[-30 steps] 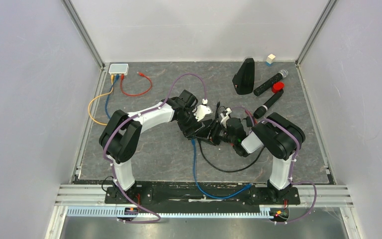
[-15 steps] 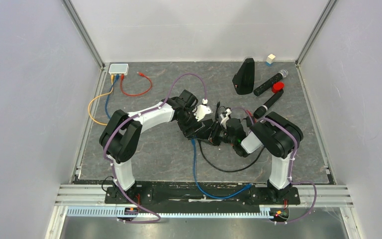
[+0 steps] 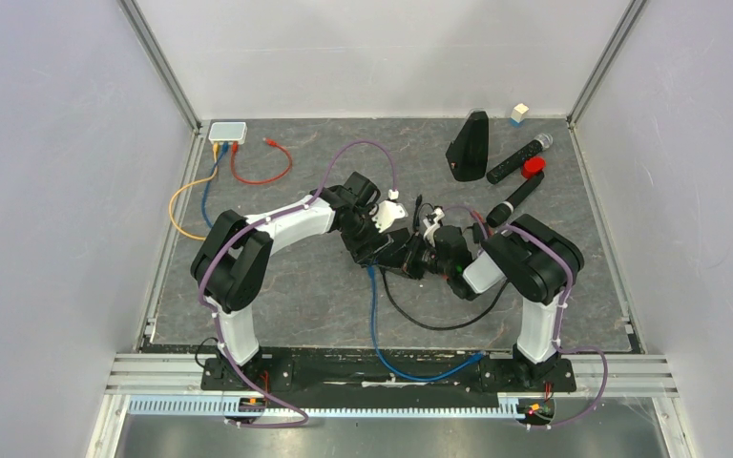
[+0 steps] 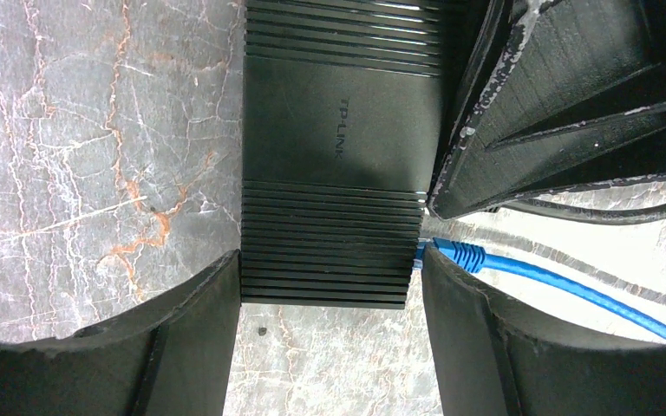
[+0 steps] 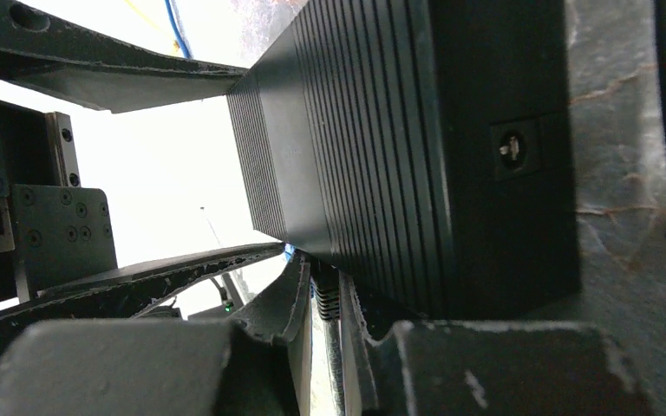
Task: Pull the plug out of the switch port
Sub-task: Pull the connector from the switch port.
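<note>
A black TP-LINK switch point(image 4: 338, 156) lies on the grey mat, mostly hidden under both grippers in the top view point(image 3: 396, 252). My left gripper point(image 4: 329, 347) is shut across the switch's near end, one finger on each side. A blue plug point(image 4: 451, 253) sits in a side port next to the left gripper's right finger point(image 4: 486, 347), and its blue cable point(image 3: 374, 315) runs toward the near edge. My right gripper point(image 5: 325, 290) is shut on a black ribbed plug point(image 5: 324, 299) at the switch's side point(image 5: 381, 130). Its black cable point(image 3: 429, 322) loops on the mat.
A white switch point(image 3: 227, 131) with yellow, blue and red cables sits at the back left. A black wedge point(image 3: 468, 145), two black microphones point(image 3: 518, 157) point(image 3: 513, 200), a red cap point(image 3: 533, 167) and a small block point(image 3: 519, 114) lie at the back right.
The right arm's elbow has edged very slightly left. Nothing else has visibly moved.
</note>
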Tool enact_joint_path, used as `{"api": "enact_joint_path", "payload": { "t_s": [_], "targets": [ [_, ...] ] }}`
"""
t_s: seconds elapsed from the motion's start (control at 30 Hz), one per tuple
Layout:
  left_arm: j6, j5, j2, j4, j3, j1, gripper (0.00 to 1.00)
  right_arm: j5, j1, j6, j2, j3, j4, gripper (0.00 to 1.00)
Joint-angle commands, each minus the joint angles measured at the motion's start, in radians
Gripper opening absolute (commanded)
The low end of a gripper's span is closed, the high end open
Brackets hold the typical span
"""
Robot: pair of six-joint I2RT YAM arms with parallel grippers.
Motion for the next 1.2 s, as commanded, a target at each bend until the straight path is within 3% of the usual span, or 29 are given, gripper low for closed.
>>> {"api": "enact_joint_path", "payload": {
  "t_s": [0.0, 0.17, 0.37, 0.6, 0.7, 0.93, 1.17],
  "targets": [
    [0.055, 0.026, 0.045, -0.054, -0.024, -0.027, 0.62, 0.014, -0.003, -0.122, -0.024, -0.029, -0.133, 0.00],
    [0.045, 0.012, 0.043, -0.037, -0.027, -0.027, 0.64, -0.047, -0.005, -0.110, -0.032, -0.121, -0.033, 0.00],
    [0.045, -0.024, 0.037, -0.027, -0.030, -0.026, 0.65, -0.092, -0.004, -0.142, -0.081, -0.156, -0.054, 0.00],
    [0.007, -0.046, -0.039, 0.065, -0.074, -0.026, 0.73, -0.078, -0.004, -0.196, -0.260, -0.168, -0.083, 0.00],
    [-0.050, -0.043, -0.100, 0.137, -0.082, -0.024, 0.82, -0.031, -0.005, -0.246, -0.368, -0.145, -0.176, 0.00],
    [-0.150, -0.042, -0.265, 0.290, -0.111, -0.023, 0.85, 0.247, -0.008, -0.387, -0.671, -0.053, -0.562, 0.00],
    [-0.273, -0.218, -0.444, 0.490, -0.269, -0.021, 0.86, 0.435, -0.014, -0.486, -0.876, 0.066, -0.753, 0.01]
  ]
}}
